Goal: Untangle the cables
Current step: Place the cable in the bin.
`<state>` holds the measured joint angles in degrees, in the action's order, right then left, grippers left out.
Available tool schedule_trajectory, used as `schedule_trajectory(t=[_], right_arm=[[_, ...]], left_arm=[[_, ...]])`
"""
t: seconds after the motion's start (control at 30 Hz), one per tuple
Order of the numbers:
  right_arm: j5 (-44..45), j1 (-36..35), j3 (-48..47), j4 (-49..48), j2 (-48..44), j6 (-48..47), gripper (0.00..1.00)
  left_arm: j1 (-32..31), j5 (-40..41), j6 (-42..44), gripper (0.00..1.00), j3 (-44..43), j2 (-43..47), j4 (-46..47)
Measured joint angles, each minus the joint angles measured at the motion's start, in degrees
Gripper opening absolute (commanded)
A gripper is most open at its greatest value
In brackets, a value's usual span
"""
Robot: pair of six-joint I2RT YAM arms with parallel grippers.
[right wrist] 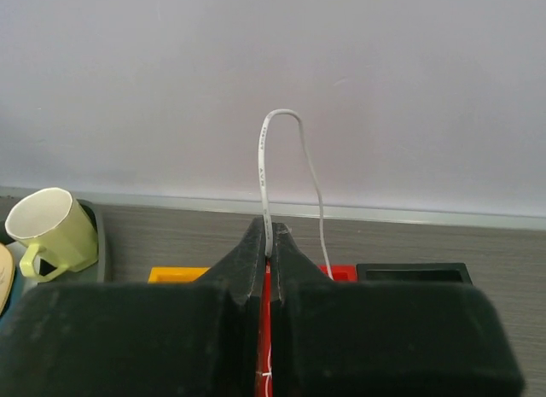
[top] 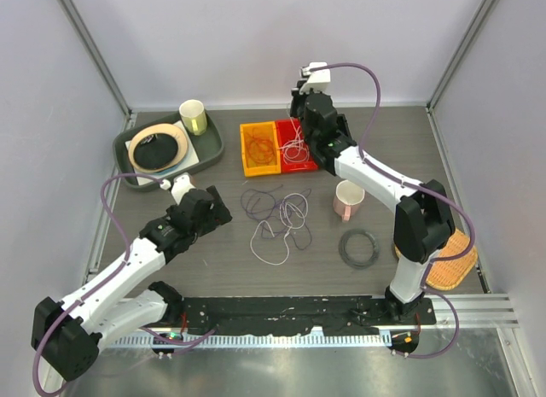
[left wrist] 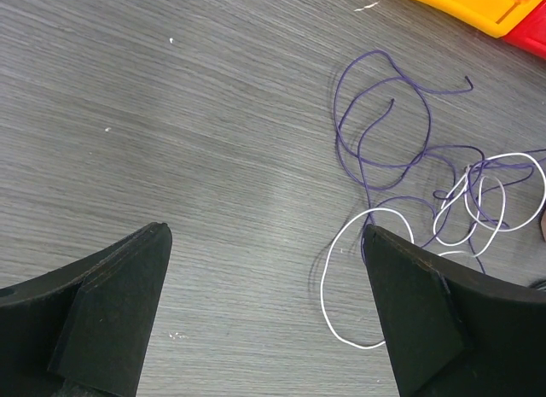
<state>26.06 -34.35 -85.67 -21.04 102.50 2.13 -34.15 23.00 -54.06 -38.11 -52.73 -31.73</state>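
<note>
Tabletop [top: 239,277] carries everything. At its middle lie the cables [top: 277,213], purple and white loops crossing one another, and more white and orange ones sit in the red bin [top: 309,166] and orange bin [top: 247,171] at the far side. Our left gripper [left wrist: 264,230] hovers just left of the heap, jaws wide apart and empty. Our right gripper [right wrist: 271,243] hangs above the red bin, jaws clamped on a white cable [right wrist: 264,158] that arches up over them. We judge these wires light, springy and slippery, apt to drag neighbours along. Best pinch one at a free end or an outer bend, such as the white loop [left wrist: 323,282] nearest the left jaws.
</note>
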Motion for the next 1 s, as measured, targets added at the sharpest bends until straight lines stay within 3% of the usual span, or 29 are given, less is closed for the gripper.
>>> schedule_trajectory(t=[0.47,1.0], right_arm=[[7.43,0.50,0.72,-5.92,1.99,-2.99,0.01],[5.62,1.09,1.70,-3.41,11.15,0.90,0.01]], left_arm=[[0.00,0.42,0.02,1.00,0.00,-0.02,-0.04],[0.00,0.44,0.02,1.00,0.00,-0.02,-0.02]])
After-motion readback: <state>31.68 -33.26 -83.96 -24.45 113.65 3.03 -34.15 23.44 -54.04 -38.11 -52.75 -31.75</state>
